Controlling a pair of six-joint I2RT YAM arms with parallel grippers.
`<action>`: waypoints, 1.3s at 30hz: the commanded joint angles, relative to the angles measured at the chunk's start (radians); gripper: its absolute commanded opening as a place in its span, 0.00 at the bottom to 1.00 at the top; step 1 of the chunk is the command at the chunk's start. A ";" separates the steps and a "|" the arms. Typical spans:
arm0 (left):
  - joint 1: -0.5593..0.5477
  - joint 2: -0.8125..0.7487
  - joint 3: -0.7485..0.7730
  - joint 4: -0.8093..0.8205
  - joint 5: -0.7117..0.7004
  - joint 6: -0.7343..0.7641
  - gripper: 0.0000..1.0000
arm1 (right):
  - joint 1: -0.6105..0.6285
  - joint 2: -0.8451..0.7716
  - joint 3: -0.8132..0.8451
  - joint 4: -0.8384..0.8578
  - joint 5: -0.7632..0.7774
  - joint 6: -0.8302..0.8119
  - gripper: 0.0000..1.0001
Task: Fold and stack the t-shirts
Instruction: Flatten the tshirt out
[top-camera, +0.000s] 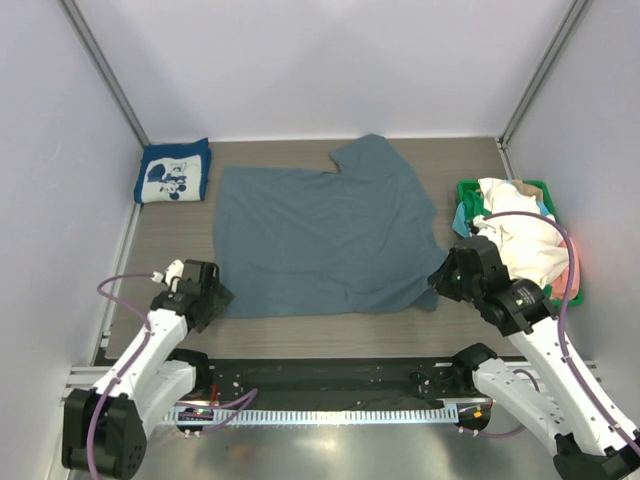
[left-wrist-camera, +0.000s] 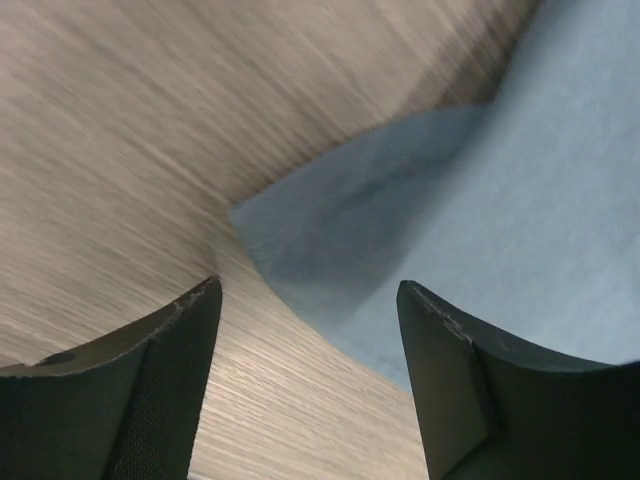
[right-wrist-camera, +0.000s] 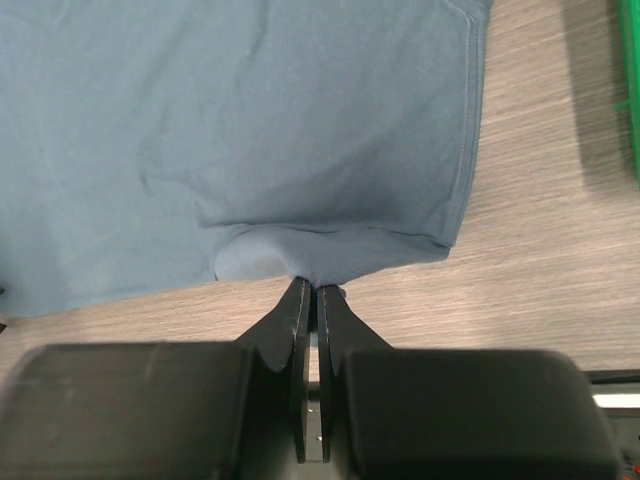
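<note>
Your left wrist view smeared the table (left-wrist-camera: 150, 120) grain into streaks, and the slate-blue t-shirt (left-wrist-camera: 500, 200) ran off its right edge. From the right wrist you got only a sliver of the green basket (right-wrist-camera: 630, 90) at the frame's edge, and the cloth nipped by the right gripper (right-wrist-camera: 316, 292) was hidden between its fingers. From above, the print on the navy t-shirt (top-camera: 172, 172) was too small to read, and heaped t-shirts (top-camera: 520, 245) hid most of the basket.
</note>
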 joint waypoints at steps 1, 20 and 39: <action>0.010 -0.056 -0.036 0.037 -0.096 -0.068 0.69 | 0.001 0.008 0.015 0.049 0.000 -0.037 0.01; 0.014 -0.124 -0.034 -0.028 -0.149 -0.123 0.51 | 0.001 0.077 -0.025 0.129 -0.036 -0.059 0.01; 0.051 0.089 -0.036 0.149 -0.047 -0.042 0.08 | -0.003 0.085 -0.049 0.150 -0.028 -0.051 0.01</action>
